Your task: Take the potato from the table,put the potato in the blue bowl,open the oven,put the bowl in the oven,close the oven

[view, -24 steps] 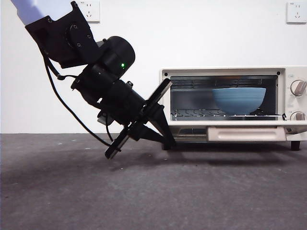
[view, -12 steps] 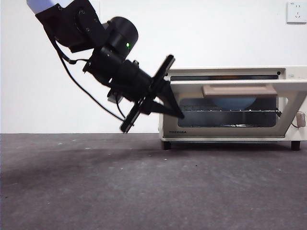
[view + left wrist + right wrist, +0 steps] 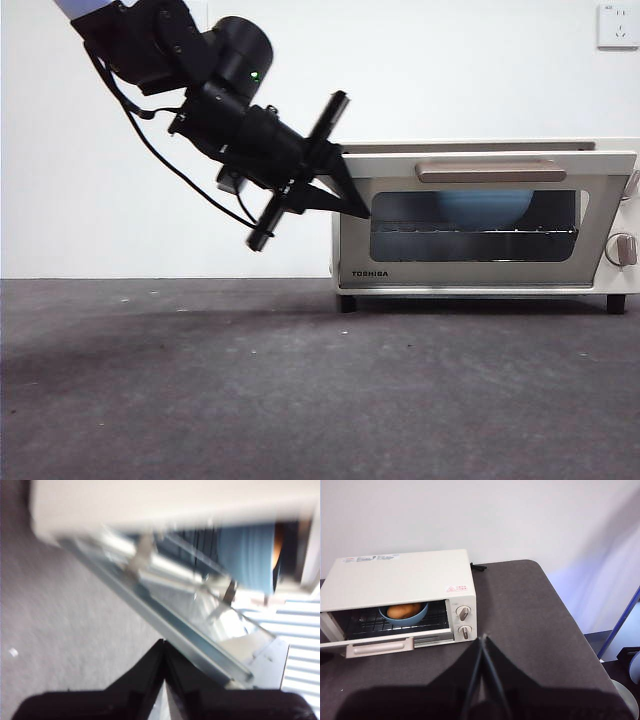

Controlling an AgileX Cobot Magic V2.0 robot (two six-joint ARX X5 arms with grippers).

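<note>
White wall runs behind the dark grey tabletop (image 3: 300, 400), with a socket (image 3: 617, 25) high on it at the right. On the tabletop's far side stands the oven (image 3: 480, 215), its door (image 3: 480, 210) tilted and nearly shut. Behind the glass sits the blue bowl (image 3: 403, 614) on the wire rack (image 3: 370, 625), the potato (image 3: 404, 610) inside it. The left gripper (image 3: 350, 195) comes slanting down from the upper left, its jaws pressed together, tips at the door's left upper edge; the left wrist view is blurred, so contact looks likely but I cannot swear to it. The right gripper (image 3: 483, 639) hangs high above the tabletop, jaws closed on nothing.
</note>
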